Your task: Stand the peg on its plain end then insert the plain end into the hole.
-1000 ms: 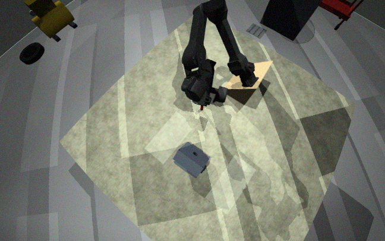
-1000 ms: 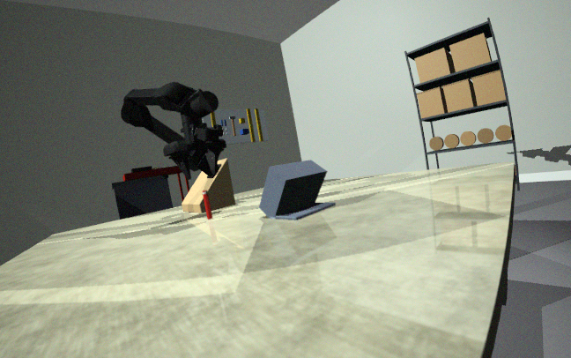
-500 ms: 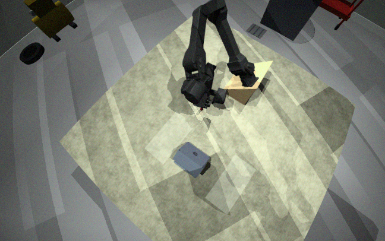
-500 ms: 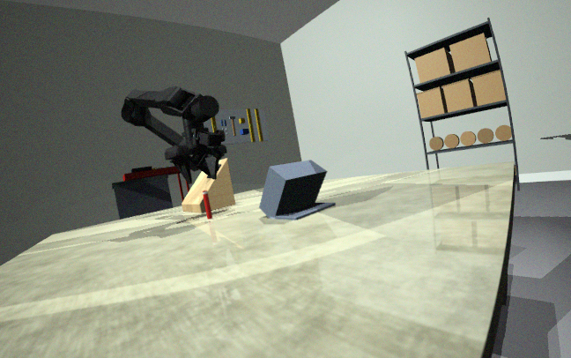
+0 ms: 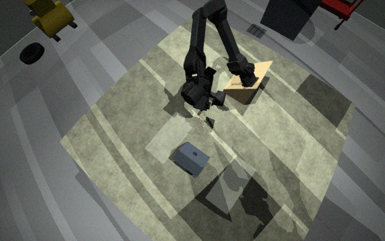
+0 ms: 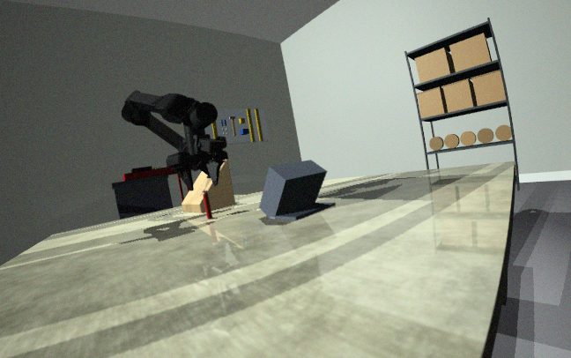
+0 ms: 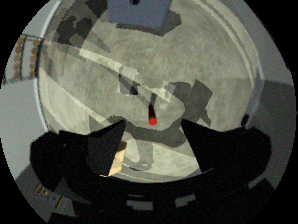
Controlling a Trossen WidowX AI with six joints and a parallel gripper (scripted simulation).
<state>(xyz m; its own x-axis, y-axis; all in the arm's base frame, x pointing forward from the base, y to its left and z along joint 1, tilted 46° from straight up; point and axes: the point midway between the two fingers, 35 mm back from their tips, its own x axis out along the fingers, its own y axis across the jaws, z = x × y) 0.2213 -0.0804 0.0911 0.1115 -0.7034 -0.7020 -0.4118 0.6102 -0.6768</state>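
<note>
The red peg [image 6: 207,206] stands upright on the table. From above, its red end [image 7: 153,121] shows in the wrist view; in the top view the arm mostly hides it. Its white band cannot be made out. My gripper [image 6: 203,185] [image 7: 153,121] is open and empty, pointing down over the peg, with the fingertips just above its top and the peg's end between them in the wrist view. The blue-grey sloped panel [image 5: 186,150] [image 6: 275,190] [image 7: 145,16] stands apart from the peg. Its dark hole [image 5: 195,154] [image 7: 134,2] shows in the top view and the wrist view.
A pale wooden wedge [image 5: 264,69] [image 6: 226,187] [image 7: 118,162] stands beside the arm, behind the peg in the exterior view. Part of the arm appears over it in the top view. A shelf with boxes [image 6: 456,97] stands far off beyond the table.
</note>
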